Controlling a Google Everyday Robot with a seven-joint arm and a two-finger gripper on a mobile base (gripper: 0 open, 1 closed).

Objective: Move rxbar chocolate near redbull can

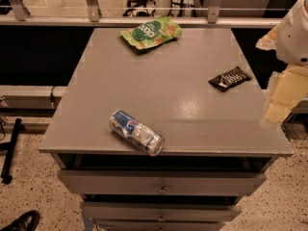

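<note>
The rxbar chocolate (230, 78) is a flat black wrapper with white lettering. It lies near the right edge of the grey cabinet top (163, 95). The redbull can (136, 132) lies on its side near the front edge, left of centre, well apart from the bar. My gripper (281, 97) hangs at the right edge of the view, just off the cabinet's right side, to the right of the bar and a little nearer the front. It holds nothing that I can see.
A green snack bag (151, 32) lies at the back of the top. Drawers (161, 183) sit below the front edge, slightly pulled out. A railing (144, 13) runs behind the cabinet. A dark shoe (20, 221) is on the floor at the lower left.
</note>
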